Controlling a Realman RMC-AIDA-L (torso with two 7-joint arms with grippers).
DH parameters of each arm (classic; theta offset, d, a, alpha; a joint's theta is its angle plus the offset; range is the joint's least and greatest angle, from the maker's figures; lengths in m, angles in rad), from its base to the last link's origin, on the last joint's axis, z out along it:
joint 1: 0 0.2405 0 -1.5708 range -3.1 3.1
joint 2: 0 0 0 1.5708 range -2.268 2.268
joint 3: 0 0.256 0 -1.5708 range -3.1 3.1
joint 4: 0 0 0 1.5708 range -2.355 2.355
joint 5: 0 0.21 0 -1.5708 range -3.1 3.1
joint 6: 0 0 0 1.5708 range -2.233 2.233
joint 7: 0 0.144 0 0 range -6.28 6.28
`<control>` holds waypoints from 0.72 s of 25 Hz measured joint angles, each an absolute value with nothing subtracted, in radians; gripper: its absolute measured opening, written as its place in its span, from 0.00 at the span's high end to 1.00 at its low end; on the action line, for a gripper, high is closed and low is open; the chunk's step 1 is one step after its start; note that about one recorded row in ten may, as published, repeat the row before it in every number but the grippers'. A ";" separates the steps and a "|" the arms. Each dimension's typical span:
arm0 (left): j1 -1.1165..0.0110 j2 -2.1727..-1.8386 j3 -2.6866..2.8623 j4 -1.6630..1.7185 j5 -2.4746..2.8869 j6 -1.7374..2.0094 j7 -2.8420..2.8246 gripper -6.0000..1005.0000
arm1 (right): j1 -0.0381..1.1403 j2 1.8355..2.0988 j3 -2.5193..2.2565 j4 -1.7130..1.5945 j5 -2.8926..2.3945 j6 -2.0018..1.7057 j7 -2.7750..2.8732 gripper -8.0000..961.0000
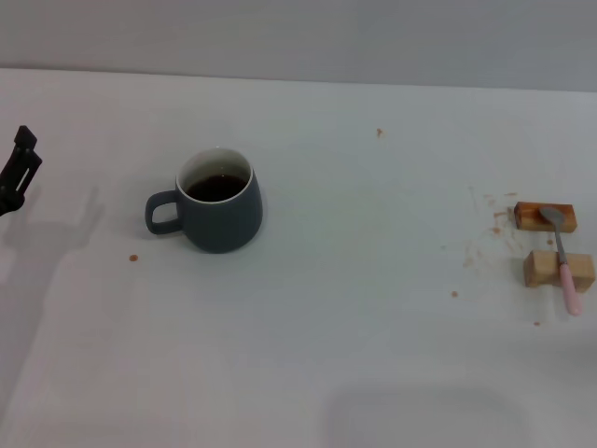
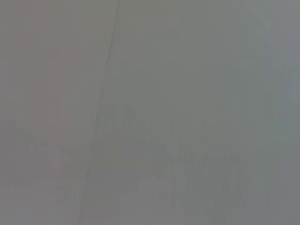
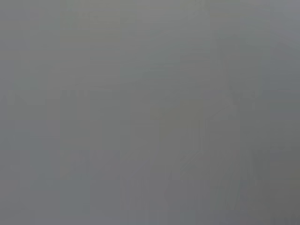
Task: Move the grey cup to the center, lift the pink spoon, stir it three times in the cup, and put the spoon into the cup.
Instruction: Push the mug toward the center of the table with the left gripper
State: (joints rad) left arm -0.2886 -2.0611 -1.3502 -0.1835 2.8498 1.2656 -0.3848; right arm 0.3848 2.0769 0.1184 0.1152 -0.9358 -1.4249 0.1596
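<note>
The grey cup [image 1: 220,212] stands upright on the white table, left of the middle, with its handle pointing left and dark brown liquid inside. The pink spoon [image 1: 563,259] lies at the far right, resting across two tan wooden blocks, with its metal bowl on the far block and its pink handle toward the front. My left gripper [image 1: 19,170] shows as a dark tip at the left edge, well left of the cup and apart from it. My right gripper is out of view. Both wrist views show only plain grey.
Two tan wooden blocks [image 1: 545,217] [image 1: 558,270] sit under the spoon near the table's right edge. Small brown crumbs and stains [image 1: 483,245] lie left of the blocks. One crumb [image 1: 133,258] lies front left of the cup. The table's far edge meets a grey wall.
</note>
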 joint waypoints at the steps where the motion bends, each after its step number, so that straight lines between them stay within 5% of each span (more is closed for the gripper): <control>1: -0.292 -2.061 -1.351 -0.179 2.849 1.265 -0.373 0.18 | 0.384 2.077 0.118 0.115 -0.936 -1.423 0.161 0.24; 18: -0.304 -2.061 -1.409 -0.178 2.845 1.262 -0.353 0.21 | 0.394 2.077 0.120 0.115 -0.936 -1.391 0.183 0.24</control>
State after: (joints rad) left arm -0.3037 -2.0612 -1.4094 -0.1781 2.8453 1.2624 -0.3528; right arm 0.3935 2.0767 0.1196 0.1151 -0.9357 -1.3912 0.1827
